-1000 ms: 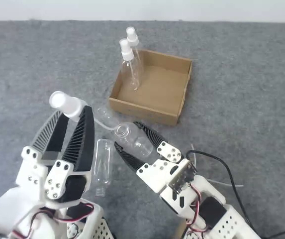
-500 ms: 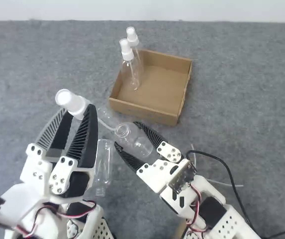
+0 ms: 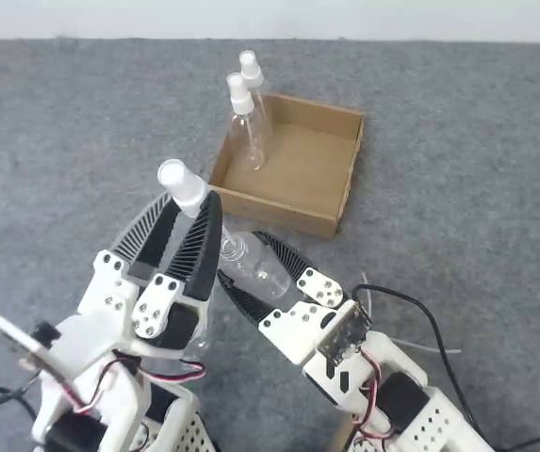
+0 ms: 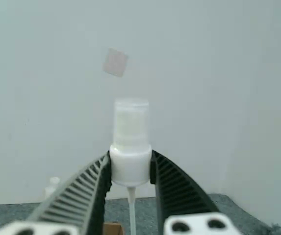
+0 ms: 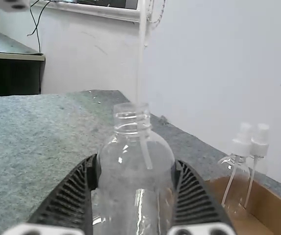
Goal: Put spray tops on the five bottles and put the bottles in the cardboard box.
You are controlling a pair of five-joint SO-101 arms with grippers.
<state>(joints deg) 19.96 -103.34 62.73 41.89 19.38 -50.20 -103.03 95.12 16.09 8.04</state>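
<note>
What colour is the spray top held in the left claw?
The spray top is white, with a frosted cap; left wrist view shows it best.

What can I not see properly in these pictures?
High view: the left hand with its spray top hides the carpet beneath.
Right wrist view: the picture's edge cuts off the base of the bottle in the right hand.
High view: the front bottle partly hides the rear bottle in the cardboard box.

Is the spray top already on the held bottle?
No, the bottle has a bare threaded neck; the spray top is in the left fingers.
</note>
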